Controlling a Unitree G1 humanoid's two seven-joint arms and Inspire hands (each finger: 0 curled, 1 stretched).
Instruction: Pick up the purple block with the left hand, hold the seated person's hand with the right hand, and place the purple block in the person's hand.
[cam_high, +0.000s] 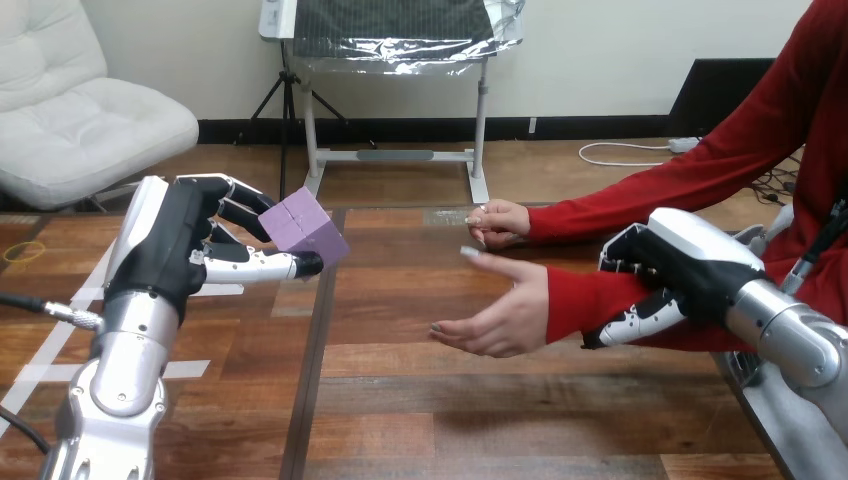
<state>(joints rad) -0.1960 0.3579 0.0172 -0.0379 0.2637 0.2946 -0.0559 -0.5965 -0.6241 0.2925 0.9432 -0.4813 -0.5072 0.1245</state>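
I see left hand (175, 250) gripping the block (305, 228), raised, right hand (690, 265) curled round the person's forearm (580, 300), the person's hand (500, 318) open, palm sideways

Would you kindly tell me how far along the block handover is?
Done: the left hand grips the purple block, raised. In hand: the right hand is curled round the person's forearm. Left: carry the block across and set it in the person's open hand.

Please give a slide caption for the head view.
Left robot hand holds the purple block aloft; right robot hand grips the person's forearm, palm open.
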